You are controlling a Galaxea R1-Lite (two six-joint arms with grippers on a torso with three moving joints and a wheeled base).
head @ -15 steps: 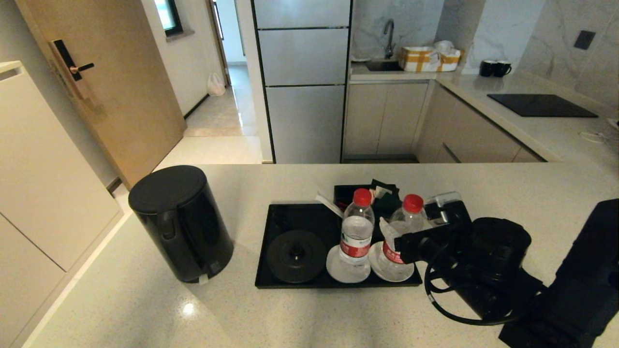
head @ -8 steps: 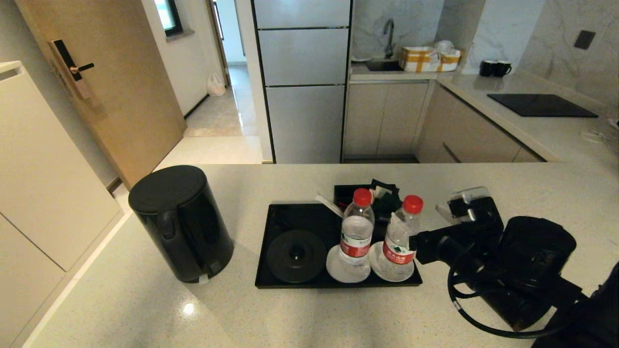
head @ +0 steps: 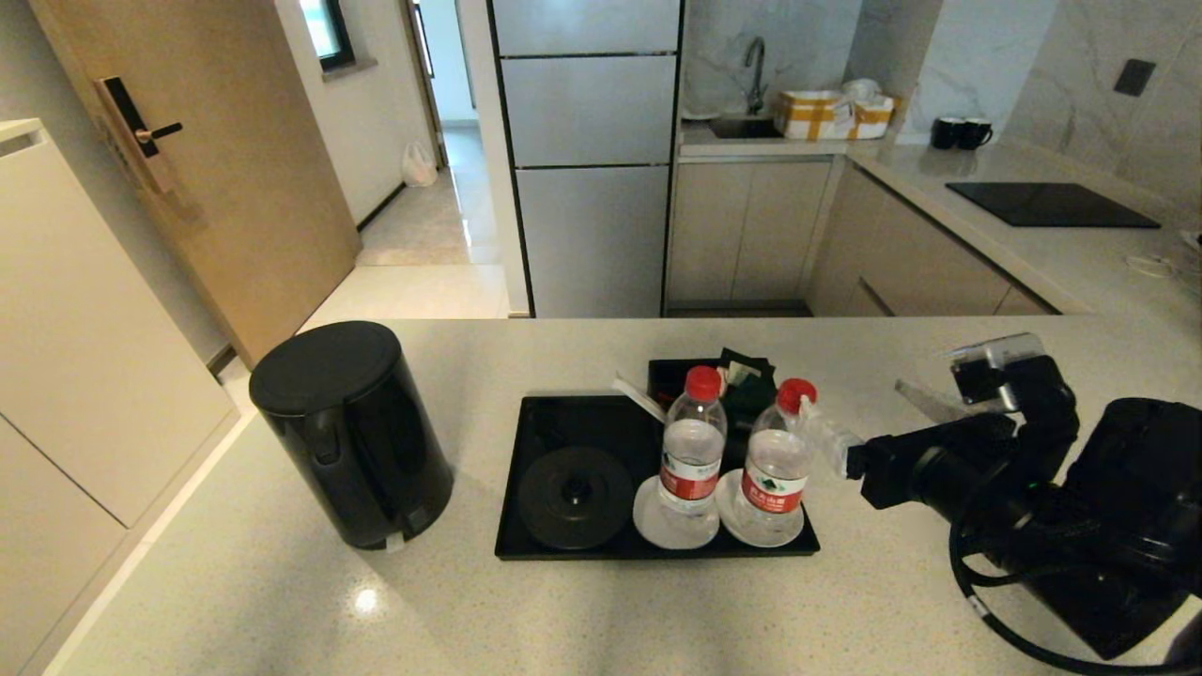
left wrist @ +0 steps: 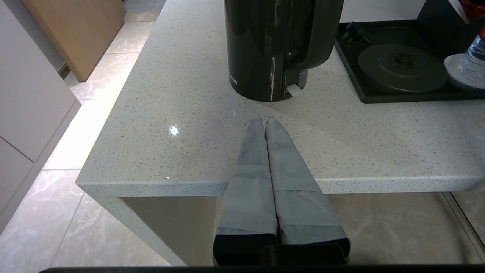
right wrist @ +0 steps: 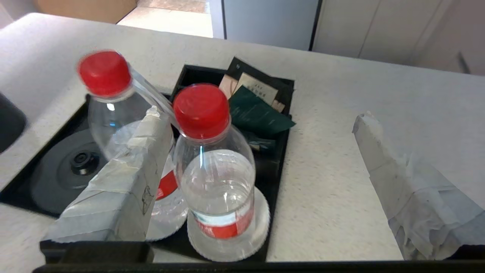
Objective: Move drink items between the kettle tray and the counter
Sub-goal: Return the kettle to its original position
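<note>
Your right end effector [head: 869, 418] hangs spread wide just right of the tray [head: 563, 413], beside the nearer bottle [head: 775, 465], apparently without touching it. Both bottles stand on saucers [head: 657, 526] in the tray. The kettle [head: 352, 432] stands on the bench [head: 601, 610]. Left end effector [left wrist: 264, 123]: pressed closed, empty.

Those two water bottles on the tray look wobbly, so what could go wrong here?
The bottles stand close together on small saucers, so a nudge may tip either. One finger of the open right gripper passes close to both. The kettle leaves its base free, and the left gripper rests shut beside it.
</note>
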